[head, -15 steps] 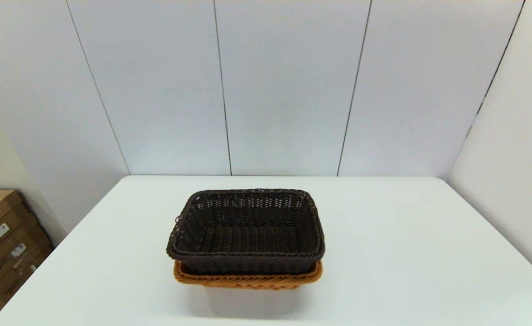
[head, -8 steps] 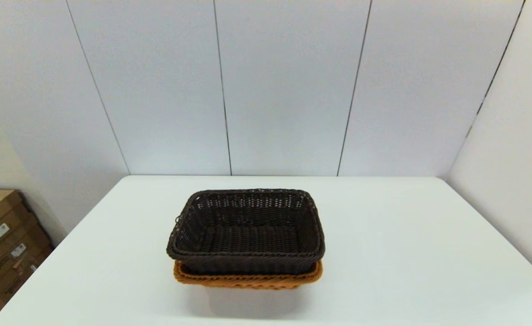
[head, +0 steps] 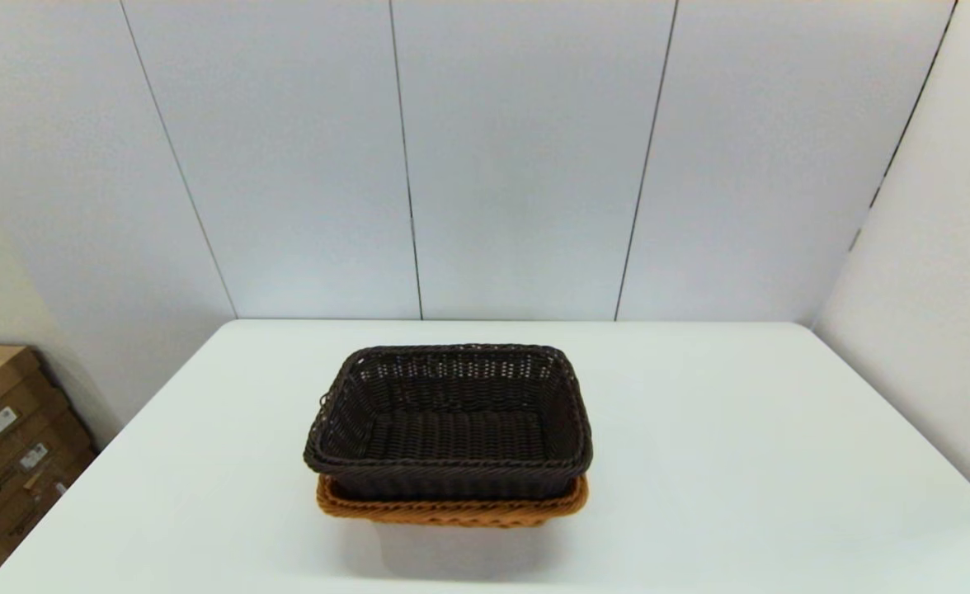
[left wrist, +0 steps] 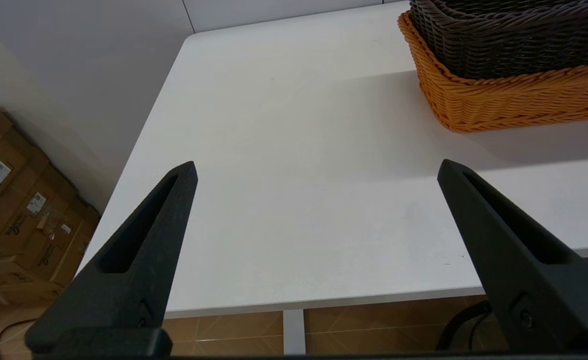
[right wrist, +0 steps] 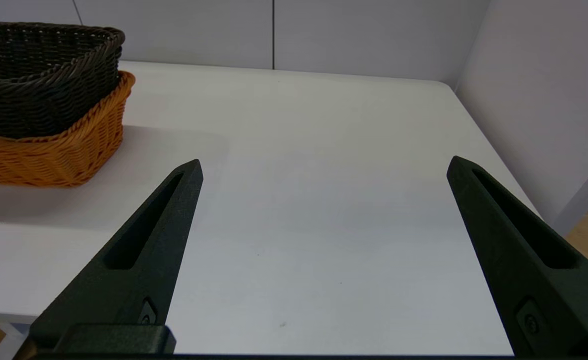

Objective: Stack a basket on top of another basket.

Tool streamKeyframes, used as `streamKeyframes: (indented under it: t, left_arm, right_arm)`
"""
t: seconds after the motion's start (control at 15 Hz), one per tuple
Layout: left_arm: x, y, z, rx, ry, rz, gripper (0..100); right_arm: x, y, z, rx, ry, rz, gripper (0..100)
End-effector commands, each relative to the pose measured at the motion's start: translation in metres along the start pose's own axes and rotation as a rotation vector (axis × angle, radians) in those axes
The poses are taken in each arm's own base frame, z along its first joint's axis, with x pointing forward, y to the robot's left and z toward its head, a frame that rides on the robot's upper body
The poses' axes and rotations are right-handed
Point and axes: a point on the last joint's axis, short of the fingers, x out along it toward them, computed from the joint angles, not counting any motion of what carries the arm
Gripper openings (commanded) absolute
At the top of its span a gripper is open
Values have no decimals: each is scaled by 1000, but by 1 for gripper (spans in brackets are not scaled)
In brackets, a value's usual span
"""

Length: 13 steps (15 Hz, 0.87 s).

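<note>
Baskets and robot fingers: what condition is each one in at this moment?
dark brown basket: upright, empty, nested in the orange-tan basket.
orange-tan basket: upright on the white table, holding the dark one.
left gripper: fingers open, holding nothing, near the table edge.
right gripper: fingers open, holding nothing, over the table.

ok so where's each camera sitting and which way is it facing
Head: up on the robot, looking forward and down at the table and the dark basket nested in the tan basket; no arm shows.
Left wrist: behind the open left gripper, at the table's near edge, baskets to its right.
Right wrist: behind the open right gripper, baskets to its left.
All three share the stacked baskets.
</note>
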Motion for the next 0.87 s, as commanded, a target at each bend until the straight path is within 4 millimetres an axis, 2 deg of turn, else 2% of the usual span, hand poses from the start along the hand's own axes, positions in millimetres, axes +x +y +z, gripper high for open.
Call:
streamKeyframes:
  t: [0.07,0.87]
  left_arm:
    - [0,0,0,1,3,0,100]
    - [0,0,0,1,3,0,100]
  right_arm:
    - [0,0,0,-1,1,1,100]
    - [0,0,0,-1,1,1,100]
